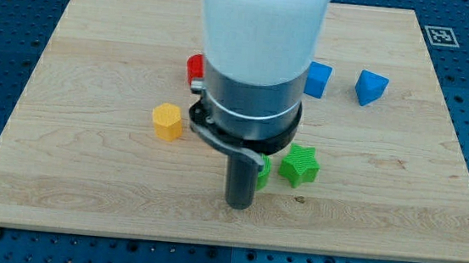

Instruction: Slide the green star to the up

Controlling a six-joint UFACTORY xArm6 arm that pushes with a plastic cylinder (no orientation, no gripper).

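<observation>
The green star [300, 165] lies on the wooden board, right of centre and low in the view. My tip [239, 204] rests on the board to the star's lower left, a short gap away. A second green block [262, 171] peeks out just right of the rod, between the rod and the star; its shape is hidden. The arm's white and grey body covers the middle of the board.
A yellow hexagonal block [167, 121] lies left of the rod. A red block [195, 68] is partly hidden behind the arm. A blue cube [318, 79] and a blue wedge-like block [370, 87] lie at the upper right. The board's edge [225, 243] runs below.
</observation>
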